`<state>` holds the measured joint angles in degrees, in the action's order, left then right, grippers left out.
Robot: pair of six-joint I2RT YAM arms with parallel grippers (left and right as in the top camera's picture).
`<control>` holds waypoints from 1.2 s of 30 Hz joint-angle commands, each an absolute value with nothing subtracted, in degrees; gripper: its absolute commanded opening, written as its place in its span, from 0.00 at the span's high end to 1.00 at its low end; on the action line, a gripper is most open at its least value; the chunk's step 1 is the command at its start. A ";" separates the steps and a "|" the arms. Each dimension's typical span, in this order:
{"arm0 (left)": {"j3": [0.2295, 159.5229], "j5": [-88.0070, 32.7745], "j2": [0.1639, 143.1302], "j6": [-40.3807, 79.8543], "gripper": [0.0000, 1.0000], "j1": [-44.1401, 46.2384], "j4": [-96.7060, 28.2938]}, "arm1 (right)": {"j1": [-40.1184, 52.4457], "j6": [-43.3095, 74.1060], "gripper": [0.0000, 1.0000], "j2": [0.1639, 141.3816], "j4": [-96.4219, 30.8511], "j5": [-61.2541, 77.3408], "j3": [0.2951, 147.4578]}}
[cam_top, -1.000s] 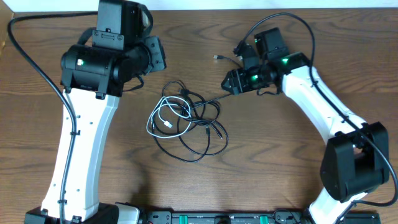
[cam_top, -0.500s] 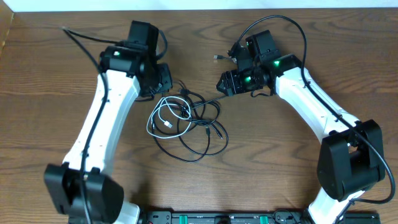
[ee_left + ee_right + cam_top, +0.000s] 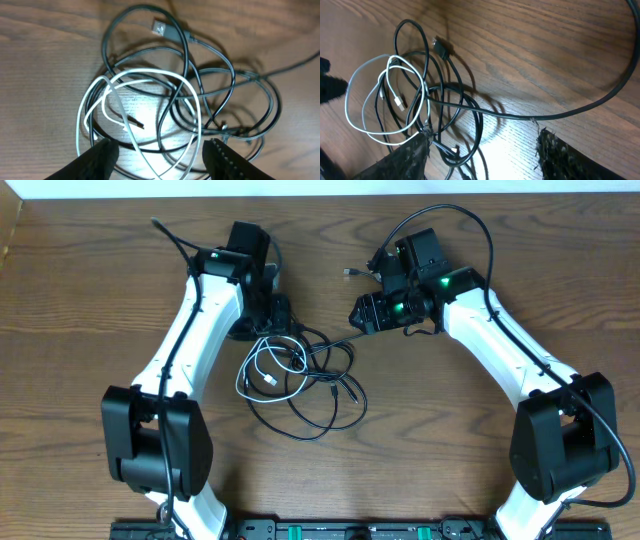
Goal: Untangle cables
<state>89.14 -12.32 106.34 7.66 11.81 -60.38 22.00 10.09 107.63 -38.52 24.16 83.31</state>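
The cables (image 3: pixel 300 380) lie in one tangle mid-table, well clear of every edge. Bare wood of the table (image 3: pixel 90 370) lies open on the near side and out to the left. My left gripper (image 3: pixel 277 315) hangs at the tangle's far-left rim. My right gripper (image 3: pixel 362 313) sits off the far-right side, where one black strand (image 3: pixel 342 338) runs out toward it.

The left wrist view gives me what overhead hides: those fingers (image 3: pixel 102 155) stand wide apart with nothing pinched, the white cable (image 3: pixel 150 72) loops among the black ones, and a metal plug (image 3: pixel 160 27) lies beyond. The right wrist view shows those jaws wide too, with the strand crossing just beyond the fingertips, ungripped.
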 commanded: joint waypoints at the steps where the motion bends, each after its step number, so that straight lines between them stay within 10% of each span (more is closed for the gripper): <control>1: 88.92 -14.35 107.02 -1.39 0.38 11.60 -61.28 | 22.17 10.63 0.32 108.38 -38.57 23.83 83.37; 36: 74.94 -5.28 107.50 -2.98 0.30 11.53 -42.22 | 22.17 10.63 0.31 108.38 -39.46 22.59 83.35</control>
